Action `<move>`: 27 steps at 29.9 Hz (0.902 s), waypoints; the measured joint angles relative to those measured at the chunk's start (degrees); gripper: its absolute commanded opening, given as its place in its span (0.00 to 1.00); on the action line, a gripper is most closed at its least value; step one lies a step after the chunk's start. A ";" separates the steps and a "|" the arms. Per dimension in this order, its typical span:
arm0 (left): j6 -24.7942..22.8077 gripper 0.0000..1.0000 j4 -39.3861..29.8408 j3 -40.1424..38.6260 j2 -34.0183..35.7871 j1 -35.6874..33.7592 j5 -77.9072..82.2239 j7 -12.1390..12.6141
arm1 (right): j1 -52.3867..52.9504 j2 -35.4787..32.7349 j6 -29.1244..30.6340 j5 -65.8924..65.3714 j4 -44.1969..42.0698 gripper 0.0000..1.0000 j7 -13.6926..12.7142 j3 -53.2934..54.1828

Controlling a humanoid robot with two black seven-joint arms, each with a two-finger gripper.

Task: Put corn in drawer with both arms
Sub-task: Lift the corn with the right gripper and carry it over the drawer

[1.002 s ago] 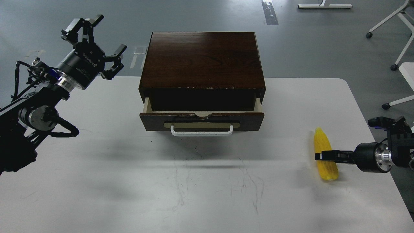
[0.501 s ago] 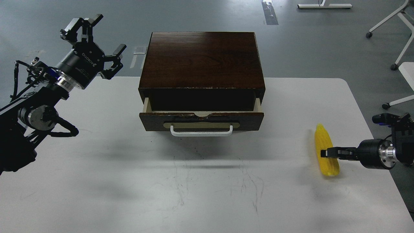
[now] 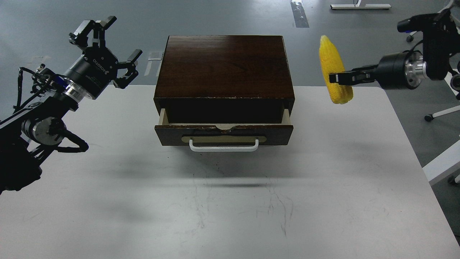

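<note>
the white table [image 3: 323,201] fills most of the view, scuffed with dark marks near the front. on it, toward the back, sits the dark wooden box [image 3: 224,66], its top bare. the drawer [image 3: 224,135] is pulled part way out toward the camera, pale sides showing at both ends, the white handle [image 3: 224,145] on its brass plate facing forward; the inside is too dark to see into.

the left arm [image 3: 43,118] comes in low at the left and rises to the left gripper [image 3: 106,50], which hangs beside the box's left rear corner with its fingers spread apart and nothing between them.

the right arm [image 3: 413,68] reaches in from the upper right. the right gripper [image 3: 336,78] is clamped on the corn [image 3: 334,70], which is held in the air, tip up, to the right of the box and apart from it, well above the table.
</note>
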 measured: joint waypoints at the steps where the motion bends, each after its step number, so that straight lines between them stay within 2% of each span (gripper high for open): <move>1: 0.00 0.98 0.01 0.00 0.03 0.00 0.01 0.00 | 2.70 2.10 -0.01 -0.08 -0.01 0.31 0.55 -1.77; 4: 0.00 0.98 0.01 -0.02 0.13 -0.04 0.01 0.00 | 7.65 7.12 -0.01 -1.25 0.26 0.31 1.71 -4.64; 8: 0.00 0.98 0.01 -0.14 0.14 -0.20 0.00 0.00 | 12.36 13.28 -0.01 -7.25 3.42 0.31 5.45 -6.40; 11: 0.00 0.98 0.01 -0.16 0.14 -0.31 0.00 0.00 | 14.38 15.62 -0.01 -11.50 6.25 0.30 7.07 -6.73; 20: 0.00 0.98 0.00 -0.09 0.08 -0.56 0.00 0.00 | 16.53 18.02 -0.01 -26.99 13.21 0.27 7.40 -7.94; 27: 0.00 0.98 0.00 -0.10 0.18 -0.69 0.00 0.00 | 15.92 20.66 -7.39 -32.68 12.05 0.27 7.40 -12.82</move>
